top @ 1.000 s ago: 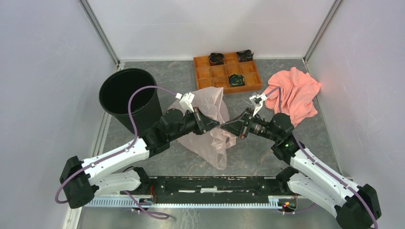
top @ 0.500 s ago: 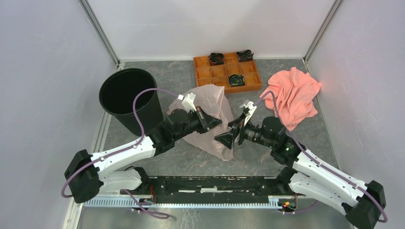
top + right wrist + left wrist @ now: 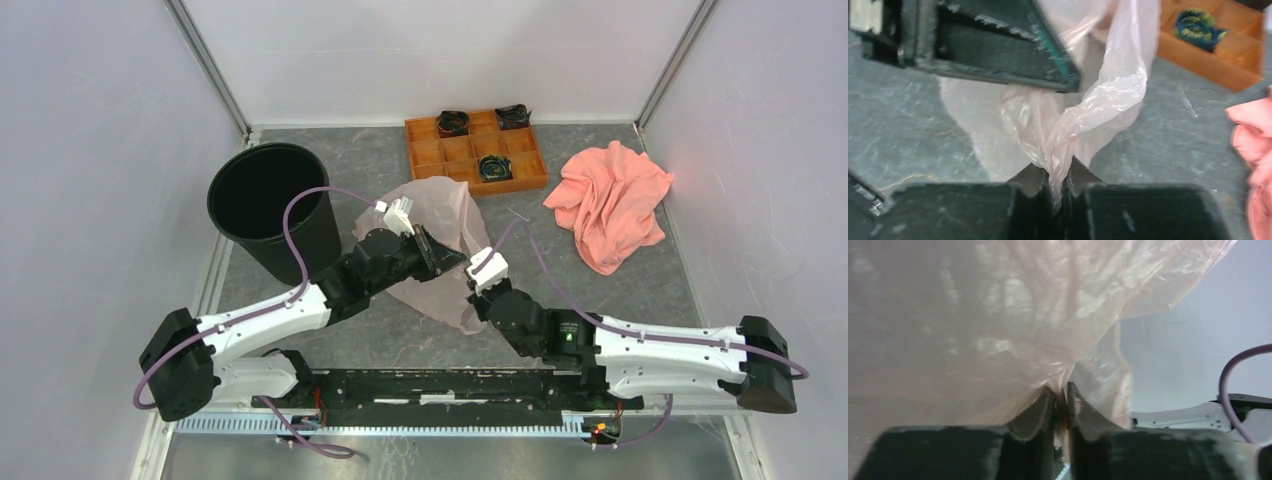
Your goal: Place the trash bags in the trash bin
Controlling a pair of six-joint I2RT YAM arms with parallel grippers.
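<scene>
The pale pink translucent trash bag [image 3: 440, 212] hangs bunched between both grippers at the table's middle. My left gripper [image 3: 452, 258] is shut on a fold of it; in the left wrist view the bag [image 3: 998, 315] fills the frame above the closed jaws [image 3: 1062, 391]. My right gripper [image 3: 473, 292] is shut on a twisted strand of the bag [image 3: 1083, 115], pinched between its jaws [image 3: 1060, 174], just near-right of the left gripper [image 3: 998, 50]. The black trash bin [image 3: 262, 200] stands upright at the left, open and apart from the bag.
An orange compartment tray [image 3: 420, 150] with dark rolled items sits at the back middle, also in the right wrist view [image 3: 1198, 60]. A salmon-pink cloth [image 3: 612, 200] lies at the right. Purple cables loop above both arms. White walls enclose the table.
My right gripper has turned and moved lower, still close beside the left gripper. The bag has gathered more tightly. The left gripper has barely moved.
</scene>
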